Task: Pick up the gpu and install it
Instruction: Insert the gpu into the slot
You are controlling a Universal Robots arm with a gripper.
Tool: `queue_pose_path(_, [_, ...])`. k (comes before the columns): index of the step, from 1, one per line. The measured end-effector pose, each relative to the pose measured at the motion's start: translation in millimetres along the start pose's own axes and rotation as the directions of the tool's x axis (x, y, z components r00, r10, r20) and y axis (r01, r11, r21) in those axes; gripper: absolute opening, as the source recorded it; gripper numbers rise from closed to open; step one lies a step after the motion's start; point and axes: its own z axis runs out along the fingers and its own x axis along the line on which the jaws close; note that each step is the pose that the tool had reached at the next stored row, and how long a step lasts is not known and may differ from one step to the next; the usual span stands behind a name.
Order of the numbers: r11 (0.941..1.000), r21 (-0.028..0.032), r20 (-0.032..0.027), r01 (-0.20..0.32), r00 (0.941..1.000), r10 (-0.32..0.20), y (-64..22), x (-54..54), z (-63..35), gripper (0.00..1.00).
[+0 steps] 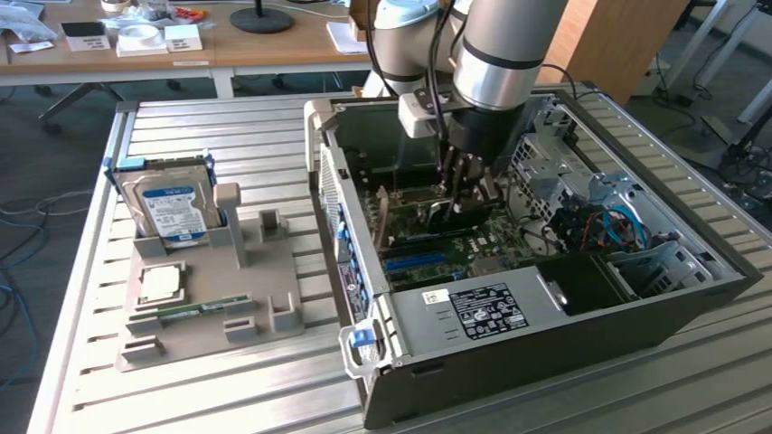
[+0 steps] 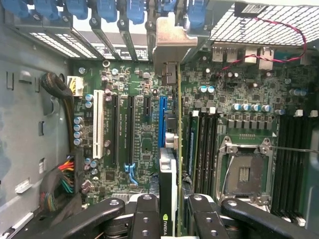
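Tabletop point(image 1: 217, 398): slatted metal, carrying the computer case and, on the exterior view's left of the case, a grey holder.
Computer case point(image 1: 507, 362): lying on its side with the side panel off, so the inside is open from above.
Arm point(image 1: 507, 54): reaches down from above into the middle of the case.
Motherboard point(image 2: 139, 139): flat on the floor of the case, with a row of long slots, one of them a blue slot point(image 2: 162, 119).
Grey holder point(image 1: 205, 339): beside the case; it carries a hard drive point(image 1: 169, 203) standing upright at its far end, and a processor chip point(image 1: 161, 282) and a memory stick point(image 1: 193, 310) nearer the front.
Gpu point(image 2: 169, 174): inside the case, standing on edge over the motherboard, lined up just beside the blue slot. Its silver bracket point(image 2: 172, 37) is at the case's rear wall. I cannot tell if it is seated.
Pincer point(image 2: 169, 214): clenched on the gpu, one finger point(image 2: 147, 214) on each face of the card.
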Motion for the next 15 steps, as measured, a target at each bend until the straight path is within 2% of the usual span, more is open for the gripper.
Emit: queue_pose_path(15, [1.0000,-0.0001,-0.0001,0.000,1.0000,0.000,0.3,0.2,4.1,0.27])
